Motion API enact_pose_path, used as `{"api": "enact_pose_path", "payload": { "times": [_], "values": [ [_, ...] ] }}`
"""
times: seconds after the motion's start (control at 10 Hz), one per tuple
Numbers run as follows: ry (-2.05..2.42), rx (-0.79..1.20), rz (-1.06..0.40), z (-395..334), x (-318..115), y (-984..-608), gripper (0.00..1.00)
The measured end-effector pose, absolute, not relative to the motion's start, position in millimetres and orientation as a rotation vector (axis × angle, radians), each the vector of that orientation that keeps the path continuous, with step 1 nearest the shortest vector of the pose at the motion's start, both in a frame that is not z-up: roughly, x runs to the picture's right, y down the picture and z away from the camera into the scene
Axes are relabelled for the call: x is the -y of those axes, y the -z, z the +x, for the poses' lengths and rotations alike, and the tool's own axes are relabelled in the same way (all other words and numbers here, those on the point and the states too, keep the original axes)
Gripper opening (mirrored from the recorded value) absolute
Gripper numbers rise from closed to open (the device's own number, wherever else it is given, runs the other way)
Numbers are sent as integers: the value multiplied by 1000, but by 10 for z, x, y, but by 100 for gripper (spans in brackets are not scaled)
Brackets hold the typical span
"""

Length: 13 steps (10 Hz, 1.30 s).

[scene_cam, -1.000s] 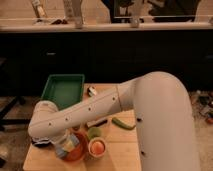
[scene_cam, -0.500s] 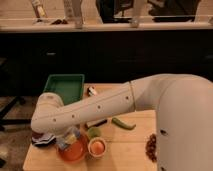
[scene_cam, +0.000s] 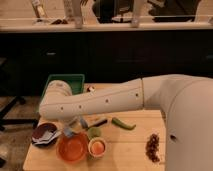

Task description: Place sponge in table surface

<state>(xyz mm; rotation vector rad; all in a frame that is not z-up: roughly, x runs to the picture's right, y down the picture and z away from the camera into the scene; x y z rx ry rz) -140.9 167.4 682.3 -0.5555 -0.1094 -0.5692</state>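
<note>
Reference point for all positions: the orange bowl, standing near the front left of the table surface.

Arm: the white arm reaches in from the right and crosses above and behind the bowl. It bends behind the bowl's left side.

Gripper: the gripper hangs below that bend, just over the bowl's upper left rim. Its fingers are drawn fully together. Whether anything is pinched between them cannot be told.

Sponge: a small grey-blue block, taken to be the sponge, shows at the bowl's upper left rim. It sits close under the arm and just below the gripper. Whether it rests on the wood or is lifted clear of it cannot be told.

Other items noted:
- A small cup with orange contents stands just right of the bowl, touching or nearly touching it.
- A round green fruit lies behind that cup, at the bowl's upper right.
- A dark handle-like object lies behind the fruit.
- A green pepper lies further right of the bowl, apart from it.
- A cluster of dark red pieces lies well to the right of the bowl.
- A dark dish holding pale items sits just left of the bowl.
- A green tray lies well behind the bowl, at the far left edge of the table, partly covered by the arm.
</note>
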Motion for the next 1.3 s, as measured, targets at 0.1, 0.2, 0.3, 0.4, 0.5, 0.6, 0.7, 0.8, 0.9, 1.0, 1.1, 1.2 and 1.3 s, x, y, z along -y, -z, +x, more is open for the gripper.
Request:
{"api": "enact_pose_path", "payload": {
  "times": [0.1,0.2,0.3,0.4,0.5,0.6,0.7,0.8,0.9,1.0,1.1,1.2,1.3],
  "values": [
    [571,109,-556,-1412,-1676,-6821,0],
    [572,114,-554,-1434,-1679,-6820,0],
    [571,114,-554,-1429,-1679,-6822,0],
    [570,113,-554,-1422,-1678,-6823,0],
    [571,112,-554,-1422,-1679,-6823,0],
    [572,113,-554,-1429,-1680,-6822,0],
    [569,110,-552,-1413,-1675,-6826,0],
    [543,102,-541,-1374,-1633,-6822,0],
    [515,92,-530,-1298,-1581,-6813,0],
    [469,84,-509,-1146,-1501,-6796,0],
    [427,69,-494,-948,-1442,-6785,0],
    [390,63,-480,-808,-1398,-6779,0],
    [338,53,-463,-619,-1342,-6773,0]
  ]
}}
